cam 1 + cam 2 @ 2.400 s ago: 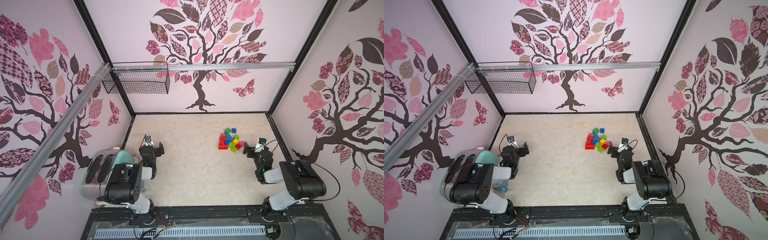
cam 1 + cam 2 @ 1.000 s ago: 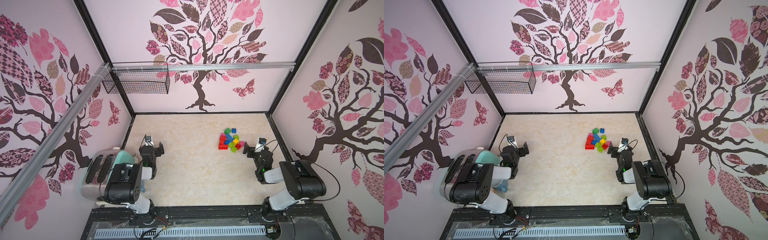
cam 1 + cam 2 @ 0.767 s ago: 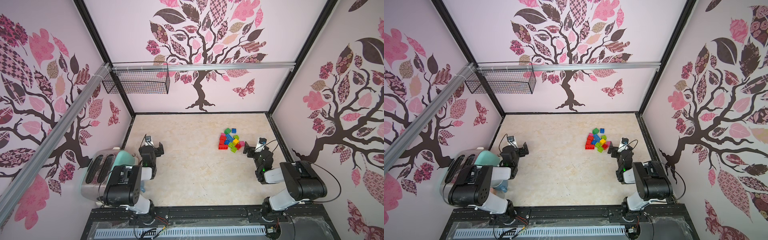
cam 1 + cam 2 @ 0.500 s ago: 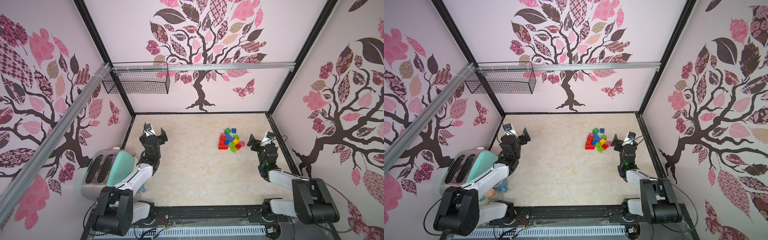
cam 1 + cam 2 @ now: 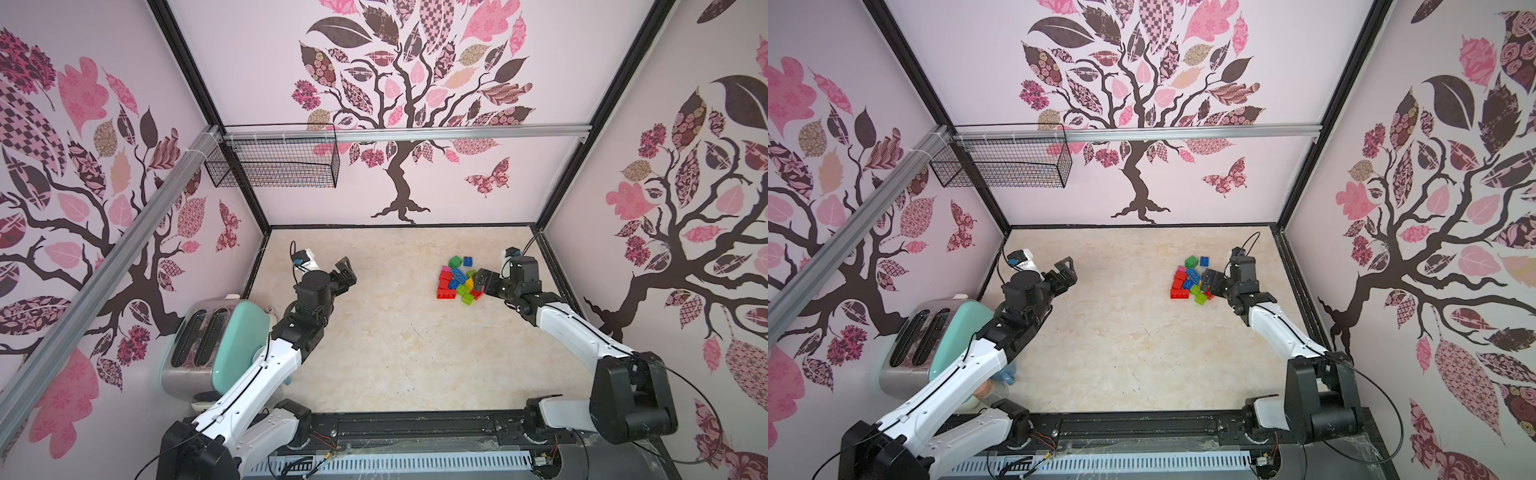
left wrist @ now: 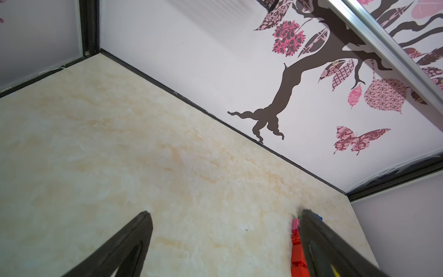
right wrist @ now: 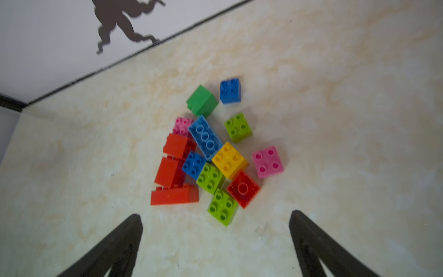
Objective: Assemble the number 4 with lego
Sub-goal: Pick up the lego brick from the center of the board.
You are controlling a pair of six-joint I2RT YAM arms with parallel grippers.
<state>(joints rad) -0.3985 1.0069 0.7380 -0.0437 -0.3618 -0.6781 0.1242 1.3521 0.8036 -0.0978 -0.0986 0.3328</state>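
Since no brick is yet joined to another, the lego (image 5: 455, 279) lies as a loose heap on the surface (image 5: 395, 357), toward the right side and nearer the back wall. The right gripper (image 5: 481, 283) hangs above the heap's right edge, jaws spread wide with nothing between them. That width hardly suits a first pick, because the bricks sit tight together and a wide opening could knock the neighbours.

In the right wrist view, a lime brick (image 7: 222, 209) and a square red one (image 7: 243, 189) are closest to the fingers (image 7: 119, 242), and a long red brick (image 7: 174, 195) lies on its side. Whether the fingertips touch any brick is hard to tell from above, but they are still well clear of it.

The left gripper (image 5: 347, 272), also spread and empty, is held well apart over bare surface, likely so that it is out of the right arm's way and near open room for building. A pink brick (image 7: 267, 162) sits slightly off by itself, so it looks the easiest to take.
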